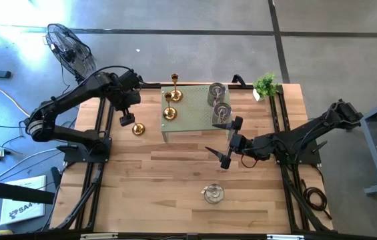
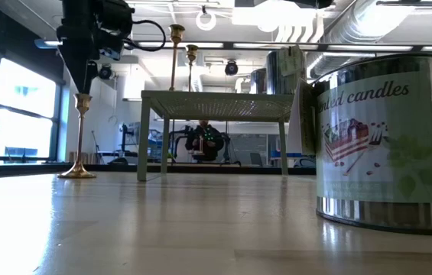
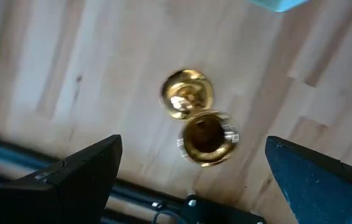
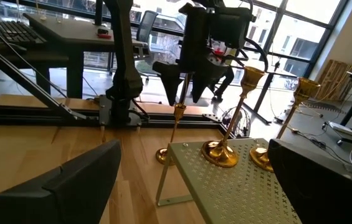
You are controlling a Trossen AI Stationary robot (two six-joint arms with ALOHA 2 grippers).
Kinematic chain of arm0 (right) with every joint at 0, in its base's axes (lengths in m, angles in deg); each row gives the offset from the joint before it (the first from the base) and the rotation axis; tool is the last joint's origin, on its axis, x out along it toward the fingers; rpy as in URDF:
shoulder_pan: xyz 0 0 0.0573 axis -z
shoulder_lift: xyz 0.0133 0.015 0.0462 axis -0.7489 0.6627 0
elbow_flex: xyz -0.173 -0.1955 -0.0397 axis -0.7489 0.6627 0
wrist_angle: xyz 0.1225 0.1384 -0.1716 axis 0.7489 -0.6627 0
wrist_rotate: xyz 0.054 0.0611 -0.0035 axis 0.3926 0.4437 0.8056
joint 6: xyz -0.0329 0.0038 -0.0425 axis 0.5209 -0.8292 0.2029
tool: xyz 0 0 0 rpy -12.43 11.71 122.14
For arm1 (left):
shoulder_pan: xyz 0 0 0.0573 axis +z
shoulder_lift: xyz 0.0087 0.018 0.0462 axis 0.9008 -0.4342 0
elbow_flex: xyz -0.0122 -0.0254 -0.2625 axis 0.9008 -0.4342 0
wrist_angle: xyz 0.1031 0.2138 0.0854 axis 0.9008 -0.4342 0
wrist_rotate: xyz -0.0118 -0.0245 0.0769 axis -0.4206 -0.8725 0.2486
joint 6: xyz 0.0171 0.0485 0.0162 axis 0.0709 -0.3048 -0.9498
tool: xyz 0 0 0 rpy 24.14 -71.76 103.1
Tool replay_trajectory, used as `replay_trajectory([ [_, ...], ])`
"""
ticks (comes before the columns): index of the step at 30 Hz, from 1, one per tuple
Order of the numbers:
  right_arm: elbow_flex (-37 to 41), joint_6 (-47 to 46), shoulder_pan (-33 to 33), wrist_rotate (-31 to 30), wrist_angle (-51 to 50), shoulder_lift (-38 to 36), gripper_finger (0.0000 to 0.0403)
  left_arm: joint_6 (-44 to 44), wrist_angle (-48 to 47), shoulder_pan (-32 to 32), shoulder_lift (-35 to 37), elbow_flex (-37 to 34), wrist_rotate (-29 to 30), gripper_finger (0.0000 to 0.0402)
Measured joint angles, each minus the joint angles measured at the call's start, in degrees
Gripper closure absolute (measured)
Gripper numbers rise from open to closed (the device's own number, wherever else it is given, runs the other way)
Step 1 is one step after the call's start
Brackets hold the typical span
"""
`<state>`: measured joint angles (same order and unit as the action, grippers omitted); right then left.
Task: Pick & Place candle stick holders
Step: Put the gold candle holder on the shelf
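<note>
A gold brass candle stick holder (image 1: 138, 129) stands upright on its round base on the wooden table, left of the green perforated stand (image 1: 195, 123). My left gripper (image 1: 127, 119) hangs open right over it, pointing down. In the right wrist view its fingers (image 4: 171, 79) flank the space just above the holder's cup (image 4: 180, 111) without touching. Two more brass holders (image 1: 172, 104) and two silvery glass ones (image 1: 219, 103) stand on the stand. Another silvery one (image 1: 213, 193) sits near the front edge. My right gripper (image 1: 225, 152) waits open and level in front of the stand.
A small green potted plant (image 1: 265, 84) stands at the table's far right corner. The silvery holder near the front fills the low view's right side (image 2: 384, 137). Bare wood lies left and in front of the stand. A fan (image 1: 70, 48) stands on the floor beyond the left arm.
</note>
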<state>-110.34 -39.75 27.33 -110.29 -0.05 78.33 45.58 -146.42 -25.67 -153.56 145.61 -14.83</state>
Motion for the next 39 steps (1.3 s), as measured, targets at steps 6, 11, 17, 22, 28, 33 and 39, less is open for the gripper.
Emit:
replay_trajectory([
  [6, 0.00, -0.01, 0.00, -0.02, 0.08, 0.00, 0.0003, 3.85, 0.33, 0.01, 0.00, 0.00, 4.09, 0.0014],
  [11, 0.00, -0.01, 0.00, 0.00, 0.11, 0.00, 0.0003, 6.15, 0.33, 0.01, 0.00, -0.01, 3.95, 0.0014],
  [17, 0.00, -0.03, 0.00, 0.00, 0.13, 0.00, 0.0003, 7.75, 0.22, 0.01, 0.00, 0.00, 3.24, 0.0014],
  [22, 0.00, 0.04, 0.00, -0.02, 0.11, 0.00, 0.0003, 7.65, 0.21, -0.03, -0.14, -0.02, 0.89, 0.0014],
  [28, 0.00, 0.12, 0.00, 0.00, 0.04, 0.00, 0.0003, 8.75, 0.11, -0.12, -1.93, -0.04, 1.37, 0.0014],
  [33, 0.00, 0.01, 0.02, 0.00, -0.55, 0.00, 0.0003, 9.00, 0.17, -1.94, -4.24, -0.04, 1.70, 0.0014],
  [39, 0.00, -1.08, 0.02, 0.02, -1.27, 0.00, 0.0003, 9.11, 0.57, -4.49, -6.18, -0.07, 3.41, 0.0014],
])
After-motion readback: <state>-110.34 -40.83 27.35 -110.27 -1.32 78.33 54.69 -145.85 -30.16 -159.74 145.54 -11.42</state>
